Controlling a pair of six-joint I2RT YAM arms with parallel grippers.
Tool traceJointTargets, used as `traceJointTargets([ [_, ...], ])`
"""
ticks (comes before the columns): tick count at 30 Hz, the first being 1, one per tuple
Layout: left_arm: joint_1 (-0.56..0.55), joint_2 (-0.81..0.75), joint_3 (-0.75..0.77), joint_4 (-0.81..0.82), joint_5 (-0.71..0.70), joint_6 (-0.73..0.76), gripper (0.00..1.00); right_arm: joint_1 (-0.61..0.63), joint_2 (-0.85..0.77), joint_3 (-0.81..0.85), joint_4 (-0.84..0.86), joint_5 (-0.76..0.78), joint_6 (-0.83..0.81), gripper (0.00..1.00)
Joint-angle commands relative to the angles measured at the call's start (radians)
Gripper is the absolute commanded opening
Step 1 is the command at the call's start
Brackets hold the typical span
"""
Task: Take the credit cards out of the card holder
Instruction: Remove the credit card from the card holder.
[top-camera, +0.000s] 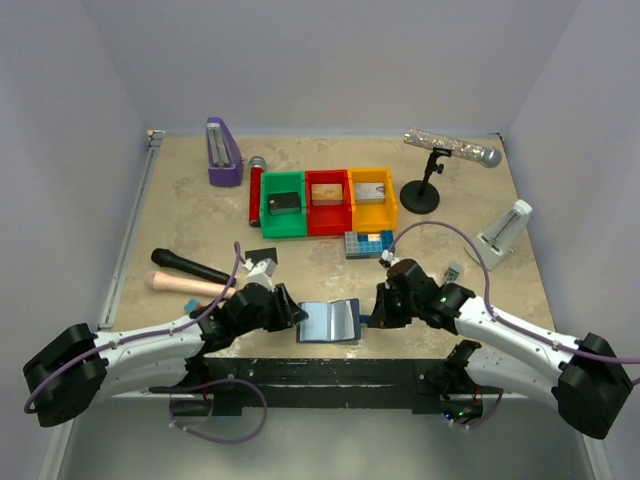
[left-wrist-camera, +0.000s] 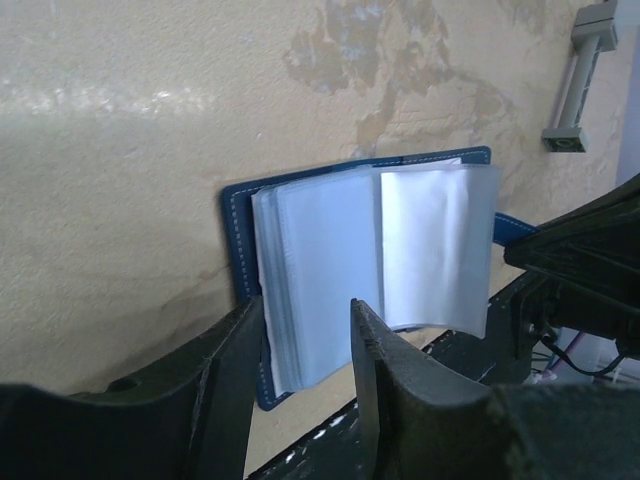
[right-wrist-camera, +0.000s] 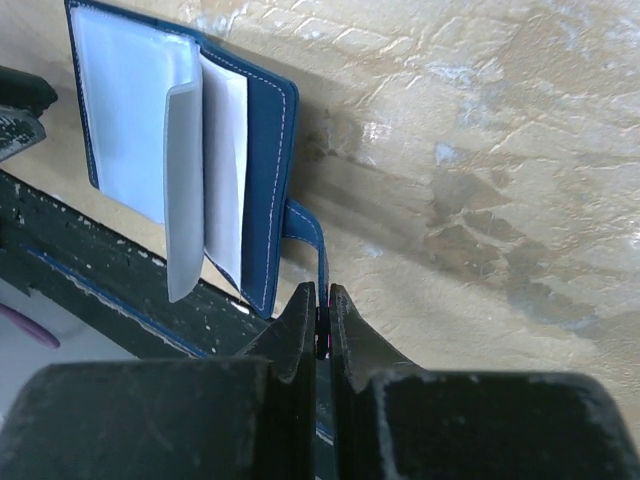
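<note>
Right now the card holder lies open and flat on the counter, close to the near edge, between my two arms. Its navy cover faces down and its pale sleeves fan upward.

From the left wrist camera, my left hand sits over the holder's near-left corner. Its fingers stand apart and the stack of sleeves shows in the gap between them. I cannot tell whether the tips press on the holder or only hover over it.

From the right wrist camera, my right hand is pinched together on the snap tab. The tab runs out from the cover's right edge and ends between the two fingertips.

I cannot make out whether any card sits inside the sleeves; they read as plain pale plastic in both wrist views.

Farther back on the counter three small bins stand touching in a row. The green bin holds what looks like the black card. The red bin holds a gold-tan card, and the orange bin holds a silvery card. A blue studded plate lies just in front of the orange bin, well apart from the holder.
</note>
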Motion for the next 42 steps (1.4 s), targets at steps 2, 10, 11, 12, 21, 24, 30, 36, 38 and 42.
traceJointTargets([
  [2, -0.013, 0.024, 0.063, 0.092, 0.019, 0.022, 0.45, 0.014, -0.011, -0.006, -0.001, -0.022, -0.005, 0.0],
  [10, -0.026, 0.091, 0.083, 0.105, 0.029, 0.048, 0.45, 0.015, 0.004, 0.007, 0.002, -0.022, -0.011, 0.0],
  [11, -0.029, 0.102, 0.082, 0.109, 0.029, 0.048, 0.45, 0.015, 0.006, 0.007, 0.002, -0.022, -0.011, 0.0],
  [12, -0.032, 0.114, 0.078, 0.114, 0.029, 0.047, 0.45, 0.017, 0.009, 0.011, 0.004, -0.022, -0.011, 0.0],
  [21, -0.042, 0.184, 0.068, 0.166, 0.045, 0.036, 0.45, 0.015, 0.02, 0.014, 0.005, -0.025, -0.014, 0.0],
  [24, -0.043, 0.197, 0.069, 0.186, 0.056, 0.039, 0.44, 0.015, 0.024, 0.016, 0.009, -0.03, -0.017, 0.0],
  [30, -0.048, 0.222, 0.075, 0.247, 0.081, 0.048, 0.42, 0.017, 0.047, 0.022, 0.019, -0.045, -0.022, 0.0],
  [36, -0.054, 0.23, 0.085, 0.269, 0.114, 0.056, 0.42, 0.017, 0.059, 0.03, 0.021, -0.053, -0.025, 0.0],
  [38, -0.055, 0.231, 0.086, 0.286, 0.125, 0.061, 0.42, 0.017, 0.061, 0.031, 0.021, -0.053, -0.025, 0.0],
  [42, -0.059, 0.237, 0.098, 0.296, 0.139, 0.068, 0.41, 0.017, 0.062, 0.031, 0.022, -0.055, -0.026, 0.0],
])
